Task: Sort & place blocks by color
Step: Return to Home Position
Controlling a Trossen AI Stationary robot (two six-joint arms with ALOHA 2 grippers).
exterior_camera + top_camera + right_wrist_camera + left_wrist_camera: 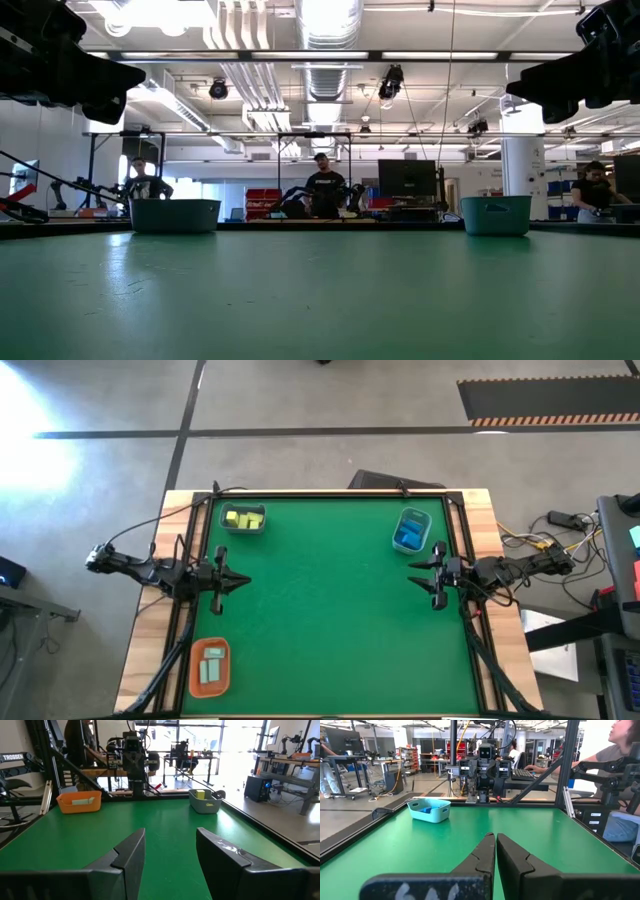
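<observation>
Yellow blocks [244, 518] lie in a grey-blue tray [226, 526] at the far left. Blue blocks [408, 536] lie in a grey-blue tray [426, 526] at the far right. Pale mint blocks [210, 664] lie in the orange tray [193, 672] at the near left. My left gripper [243, 581] is shut and empty at the table's left edge, above the mat. My right gripper [414, 574] is open and empty at the right edge. The left wrist view shows the blue tray [440, 814], and the right wrist view shows the orange tray [65, 805] and the yellow tray [205, 807].
The green mat [330, 610] lies between the arms. A wooden border [500, 620] and dark rails frame the table. People and desks show in the room beyond the table.
</observation>
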